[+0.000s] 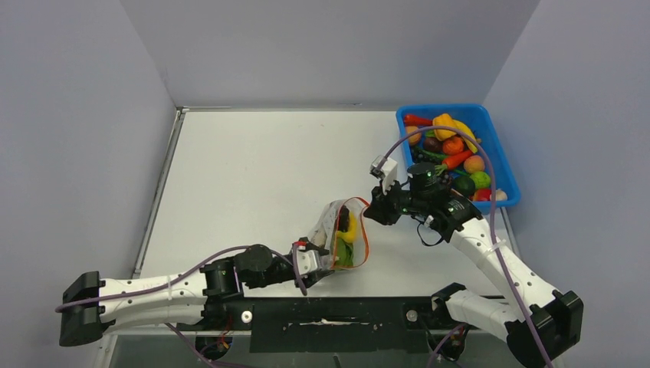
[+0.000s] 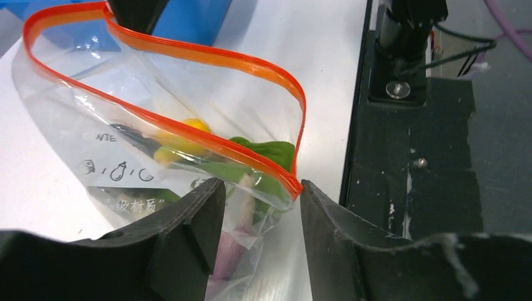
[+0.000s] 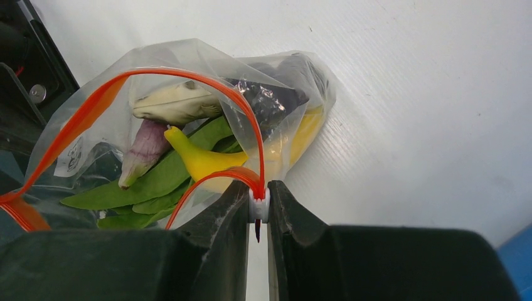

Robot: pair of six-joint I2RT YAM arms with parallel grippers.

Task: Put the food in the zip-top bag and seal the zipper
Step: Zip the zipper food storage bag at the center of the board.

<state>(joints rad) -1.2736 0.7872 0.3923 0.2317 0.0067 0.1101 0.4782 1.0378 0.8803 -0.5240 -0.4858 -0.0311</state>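
Right pincer (image 3: 258,204) is clamping tight on one end of the zipper (image 2: 207,55); left pincer (image 2: 257,191) is sitting half open around the opposite corner of the zip-top bag (image 1: 345,238) on the desk (image 1: 253,169), can't tell if it's gripping. Sealing looks to be starting: left should be pinning that corner while right is holding its end nearly still, keeping the food (image 3: 201,160) clear

A blue bin (image 1: 441,110) sits at the upper right of the frame on a white desk (image 1: 253,176). Gray walls (image 1: 77,115) stand around it. A black bar (image 1: 329,316) runs along the bottom.
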